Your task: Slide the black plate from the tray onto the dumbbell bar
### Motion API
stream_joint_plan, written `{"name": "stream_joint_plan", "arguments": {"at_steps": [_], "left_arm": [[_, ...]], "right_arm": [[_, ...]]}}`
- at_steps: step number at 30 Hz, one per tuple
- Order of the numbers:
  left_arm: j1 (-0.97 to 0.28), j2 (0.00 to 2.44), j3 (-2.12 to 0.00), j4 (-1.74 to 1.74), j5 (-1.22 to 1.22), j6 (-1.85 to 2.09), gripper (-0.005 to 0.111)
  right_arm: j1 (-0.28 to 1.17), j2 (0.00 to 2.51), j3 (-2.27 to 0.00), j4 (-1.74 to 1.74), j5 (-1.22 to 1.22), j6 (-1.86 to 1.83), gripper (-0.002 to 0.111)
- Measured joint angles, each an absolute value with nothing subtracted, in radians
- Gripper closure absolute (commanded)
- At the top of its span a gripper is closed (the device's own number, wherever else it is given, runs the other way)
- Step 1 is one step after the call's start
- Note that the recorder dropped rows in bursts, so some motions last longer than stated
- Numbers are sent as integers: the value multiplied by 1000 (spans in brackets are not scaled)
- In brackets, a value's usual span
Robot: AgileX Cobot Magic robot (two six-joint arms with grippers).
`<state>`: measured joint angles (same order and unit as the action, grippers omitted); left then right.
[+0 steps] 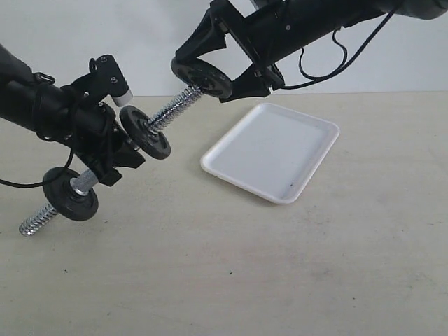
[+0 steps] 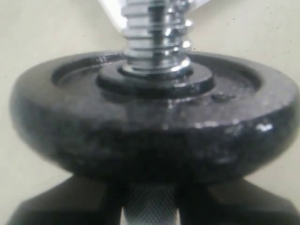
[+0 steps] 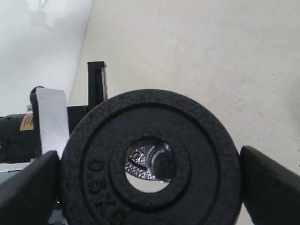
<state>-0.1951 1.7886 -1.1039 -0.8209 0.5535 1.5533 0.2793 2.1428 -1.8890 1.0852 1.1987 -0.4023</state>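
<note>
while the left tool (image 1: 117,158) clamps the dumbbell bar (image 1: 170,109) mid-shaft, aiming its threaded end upward, the right tool (image 1: 212,75) pinches the black plate (image 3: 199,140) by its rim, hole facing that tip, off the tray (image 1: 318,127).

Bright even light, faint shadows, glare on blurry dumbbell bar (image 2: 157,37)
</note>
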Motion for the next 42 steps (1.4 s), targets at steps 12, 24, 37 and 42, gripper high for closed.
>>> {"name": "stream_joint_plan", "arguments": {"at_steps": [12, 24, 37, 42], "left_arm": [[-195, 1789, -1104, -827, 547, 1552, 102], [-195, 1789, -1104, -827, 549, 1552, 102], [-195, 1789, -1104, -834, 551, 1552, 102], [-195, 1789, -1104, -860, 549, 1554, 102]], "right_arm": [[279, 2126, -1884, 1085, 1211, -449, 108], [259, 2126, -1884, 1083, 1220, -492, 108], [202, 2126, -1884, 1100, 1216, -496, 108], [204, 2135, -1884, 1140, 1216, -509, 108]]}}
